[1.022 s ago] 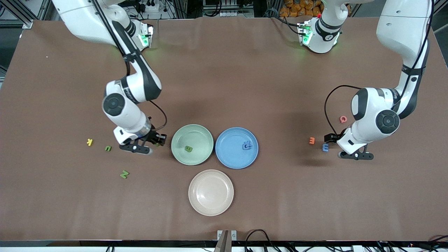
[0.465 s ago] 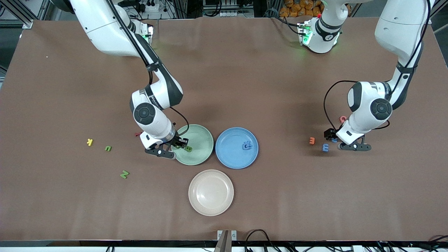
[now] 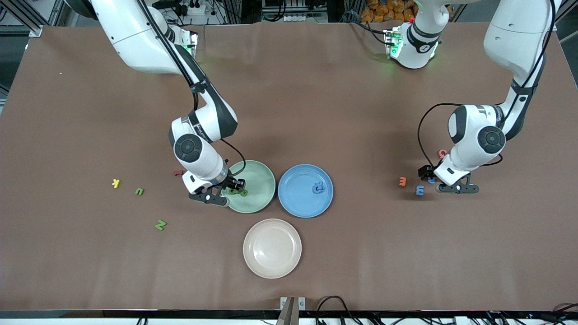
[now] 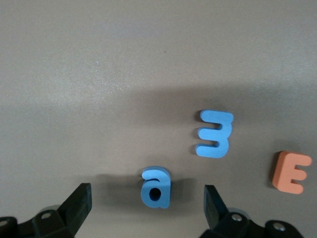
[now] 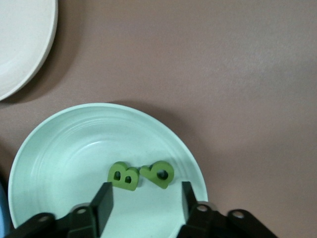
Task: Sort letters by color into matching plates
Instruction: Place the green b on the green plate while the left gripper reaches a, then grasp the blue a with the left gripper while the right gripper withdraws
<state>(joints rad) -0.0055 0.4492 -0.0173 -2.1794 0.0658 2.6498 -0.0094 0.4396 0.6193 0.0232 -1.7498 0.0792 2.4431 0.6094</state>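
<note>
Left wrist view: left gripper point(image 4: 146, 208) jaws wide, blue letter a point(image 4: 156, 186) on surface between them. Right gripper point(image 5: 143, 201) jaws parted, empty, over green plate point(image 5: 59, 148) holding two green letters point(image 5: 141, 174).

In the front view the right gripper point(image 3: 235, 187) covers part of the green plate's point(image 3: 259, 180) rim and partly hides the two green letters point(image 3: 238, 192) under it, which are too small there to read. The left gripper point(image 3: 429, 180) hides most of the blue a point(image 4: 156, 187), and the arm cuts off part of a red letter point(image 3: 442, 153); another red letter point(image 3: 178, 173) peeks out beside the right arm, its shape untellable. In the right wrist view the cream plate point(image 5: 22, 44) and green plate are cut by the picture's edge, and both wrist views show only the fingertips of their own grippers.
</note>
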